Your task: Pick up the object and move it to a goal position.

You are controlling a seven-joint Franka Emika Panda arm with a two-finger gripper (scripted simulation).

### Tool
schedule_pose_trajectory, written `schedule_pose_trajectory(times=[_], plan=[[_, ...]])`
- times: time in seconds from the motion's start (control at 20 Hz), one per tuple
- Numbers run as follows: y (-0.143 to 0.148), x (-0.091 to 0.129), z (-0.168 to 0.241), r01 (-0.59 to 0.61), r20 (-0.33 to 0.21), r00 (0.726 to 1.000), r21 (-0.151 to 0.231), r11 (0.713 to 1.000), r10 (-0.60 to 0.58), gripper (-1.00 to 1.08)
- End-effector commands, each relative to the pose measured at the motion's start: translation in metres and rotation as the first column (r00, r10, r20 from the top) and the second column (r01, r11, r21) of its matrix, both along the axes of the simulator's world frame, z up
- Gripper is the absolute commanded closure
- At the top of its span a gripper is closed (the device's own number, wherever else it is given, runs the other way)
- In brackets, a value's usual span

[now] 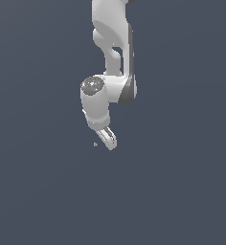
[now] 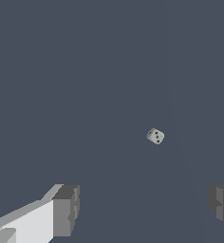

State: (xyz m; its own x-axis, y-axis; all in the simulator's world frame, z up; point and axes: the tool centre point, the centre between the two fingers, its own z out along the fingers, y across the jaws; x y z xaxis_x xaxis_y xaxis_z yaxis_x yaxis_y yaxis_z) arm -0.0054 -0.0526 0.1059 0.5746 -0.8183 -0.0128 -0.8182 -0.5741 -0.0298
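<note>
Jaws wide apart, nothing between them. Gripper (image 1: 110,139) at the end of the white arm (image 1: 112,43), tilted down toward the exterior view's right. Small pale object (image 1: 95,144), like a die with dark dots in the wrist view (image 2: 155,136), near the gripper on the exterior view's left, not touching the fingers (image 2: 65,210).
</note>
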Motion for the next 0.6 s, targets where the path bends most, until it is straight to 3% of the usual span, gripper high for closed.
schedule_pose_trajectory(times=[0.0, 0.2, 0.55], plan=[[-0.006, -0.002, -0.007, 0.083, -0.005, 0.997, -0.002, 0.997, -0.083, -0.92], [-0.015, -0.005, -0.019, 0.212, -0.011, 0.977, -0.006, 0.977, -0.212, -0.92], [-0.03, -0.01, -0.035, 0.395, -0.017, 0.918, -0.017, 0.918, -0.395, -0.92]])
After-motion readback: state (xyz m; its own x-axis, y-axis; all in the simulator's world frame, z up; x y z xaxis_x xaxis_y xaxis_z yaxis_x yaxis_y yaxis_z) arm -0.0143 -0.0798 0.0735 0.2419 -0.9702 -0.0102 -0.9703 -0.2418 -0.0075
